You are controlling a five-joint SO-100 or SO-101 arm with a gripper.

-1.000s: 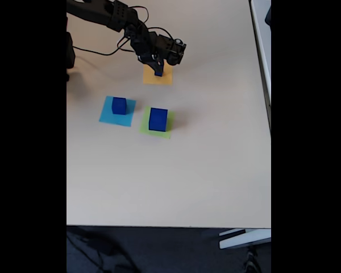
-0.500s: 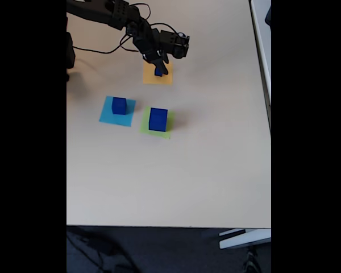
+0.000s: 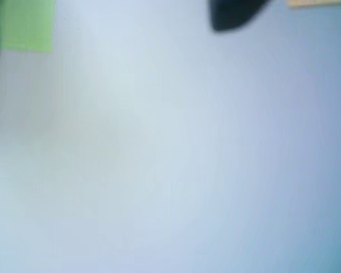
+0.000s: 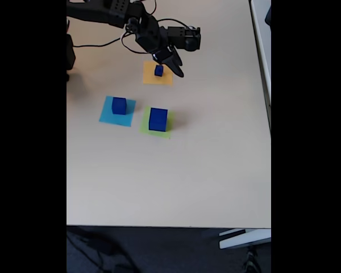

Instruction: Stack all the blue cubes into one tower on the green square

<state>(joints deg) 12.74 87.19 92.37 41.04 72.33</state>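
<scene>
In the fixed view, the largest blue cube (image 4: 158, 119) stands on the green square (image 4: 153, 129). A medium blue cube (image 4: 119, 105) rests on a light-blue paper square (image 4: 109, 117). A tiny blue cube (image 4: 158, 70) sits alone on an orange square (image 4: 158, 78). My gripper (image 4: 175, 68) hangs just right of that tiny cube with nothing in it. Its dark fingers merge into one wedge, so the jaw gap is unreadable. The blurred wrist view shows a corner of the green square (image 3: 25, 25), one dark fingertip (image 3: 233, 14) and a sliver of the orange square (image 3: 318, 3).
The black arm (image 4: 111, 11) and its cables (image 4: 96, 48) reach in from the top left. The beige table (image 4: 176, 182) ends at a front edge low in the fixed view, and its right edge runs beside a white surface (image 4: 262, 34).
My gripper has lifted off the tiny cube and swung right. The cube stays on the orange square. The other two cubes have not moved.
</scene>
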